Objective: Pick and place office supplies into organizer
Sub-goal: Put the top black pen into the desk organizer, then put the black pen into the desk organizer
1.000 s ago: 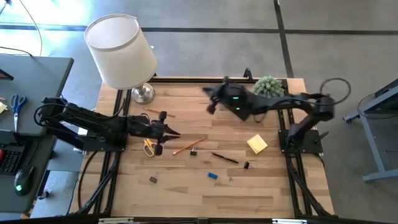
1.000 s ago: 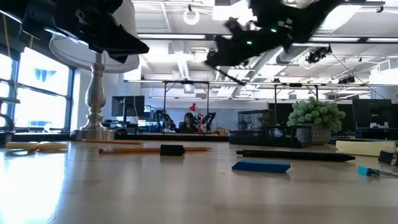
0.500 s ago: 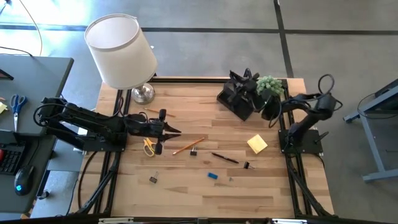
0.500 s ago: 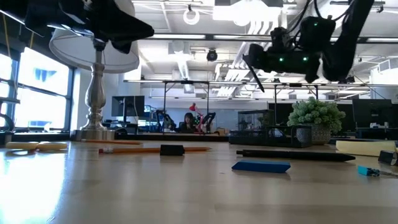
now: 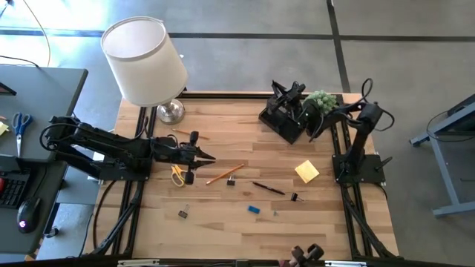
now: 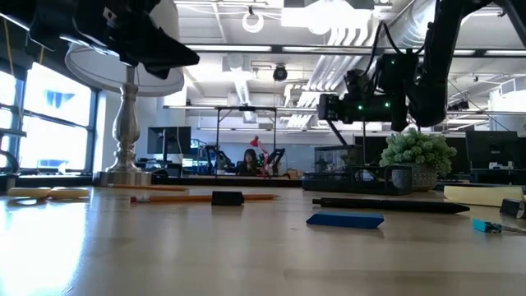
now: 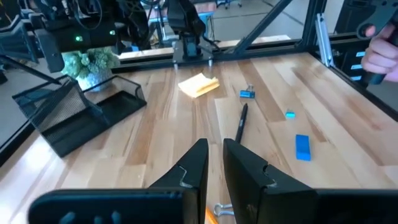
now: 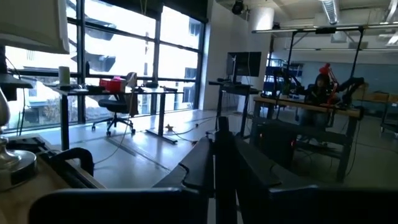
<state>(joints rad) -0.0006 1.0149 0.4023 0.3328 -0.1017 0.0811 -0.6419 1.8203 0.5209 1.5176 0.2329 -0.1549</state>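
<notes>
My right gripper (image 5: 282,92) hangs over the black organizer (image 5: 286,122) at the table's far right, shut on a thin dark pen (image 6: 333,131). The organizer also shows in the left wrist view (image 7: 68,118), standing on the table beside the green plant. My left gripper (image 5: 202,156) hovers shut and holds nothing, above the yellow-handled scissors (image 5: 178,176). On the table lie an orange pencil (image 5: 225,173), another dark pen (image 5: 269,188), a yellow sticky-note pad (image 5: 306,171), a blue eraser (image 5: 254,209) and small black clips (image 5: 295,196). My right gripper pinches the pen by its upper end (image 6: 328,121) between its two fingers. The pen hangs slanted below the fingers, lifted clear of the table, with its lower end (image 6: 338,145) above the organizer.
A white-shaded lamp (image 5: 145,59) stands at the far left corner and a small green plant (image 5: 320,100) right behind the organizer. A person's hand (image 7: 380,50) shows beyond the table's near edge. Bare wood lies along the near side.
My right gripper has carried the pen toward the table's far right corner and down, from mid-table height to just over the organizer, tipping from pointing slightly downward to about level. The pen still hangs from it.
</notes>
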